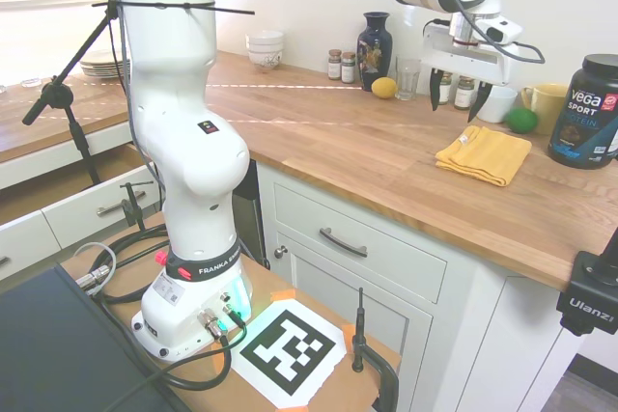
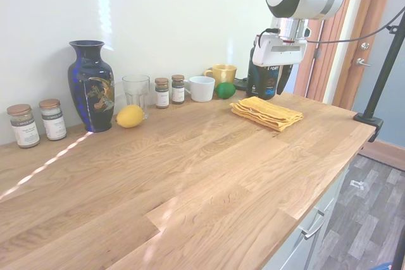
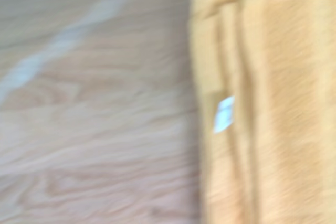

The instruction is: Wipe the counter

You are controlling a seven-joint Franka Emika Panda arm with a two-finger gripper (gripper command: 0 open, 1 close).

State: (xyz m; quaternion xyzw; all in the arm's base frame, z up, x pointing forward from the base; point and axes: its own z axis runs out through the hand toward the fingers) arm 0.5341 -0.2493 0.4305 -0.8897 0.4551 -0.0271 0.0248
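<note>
While you look, gripper (image 1: 455,104): above the cloth, clear of it
Fingers: spread, holding nothing
Cloth (image 1: 483,154): yellow, folded flat on the counter (image 1: 367,156)
Lime (image 1: 521,120): just behind cloth

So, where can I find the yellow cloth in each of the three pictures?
First exterior view: the yellow cloth lies folded at the right, on the counter.
Second exterior view: right of centre, near the counter's far end.
Wrist view: fills the right side, blurred.
Shared landmark: the lime behind the cloth in both exterior views.
</note>
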